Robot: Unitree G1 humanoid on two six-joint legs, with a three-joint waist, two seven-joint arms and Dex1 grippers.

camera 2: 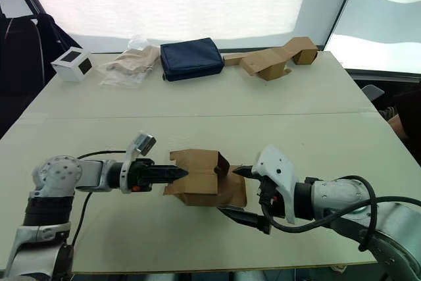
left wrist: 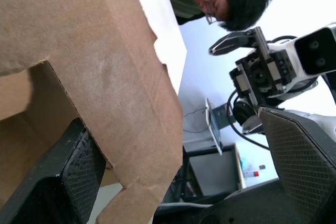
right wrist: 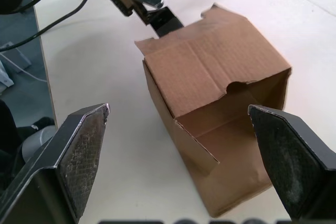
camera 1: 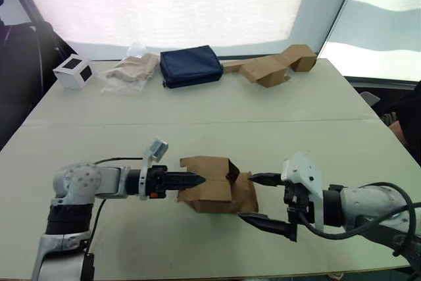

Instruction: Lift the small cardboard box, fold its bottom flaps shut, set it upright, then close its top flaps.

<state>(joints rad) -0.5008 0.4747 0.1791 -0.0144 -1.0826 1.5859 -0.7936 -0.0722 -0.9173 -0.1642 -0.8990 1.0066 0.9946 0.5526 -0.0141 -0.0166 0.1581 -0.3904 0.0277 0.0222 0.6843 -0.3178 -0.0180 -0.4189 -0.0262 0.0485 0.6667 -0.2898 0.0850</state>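
Nearest the head camera, the small plain brown corrugated cardboard box (camera 1: 214, 185) lies on its side near the front edge of the pale table (camera 1: 197, 106), one flapped end toward each arm. At its left end, the left gripper (camera 1: 192, 179) has one black finger inside the box; whether it pinches the wall I cannot tell. Just off the box's right end, the right gripper (camera 1: 264, 200) hangs with fingers wide apart, touching nothing. To lift well, I judge both grippers should take opposite ends squarely, leaving the bottom flaps free. Far behind the box lies a zigzag-folded brown cardboard piece (camera 1: 273, 65).
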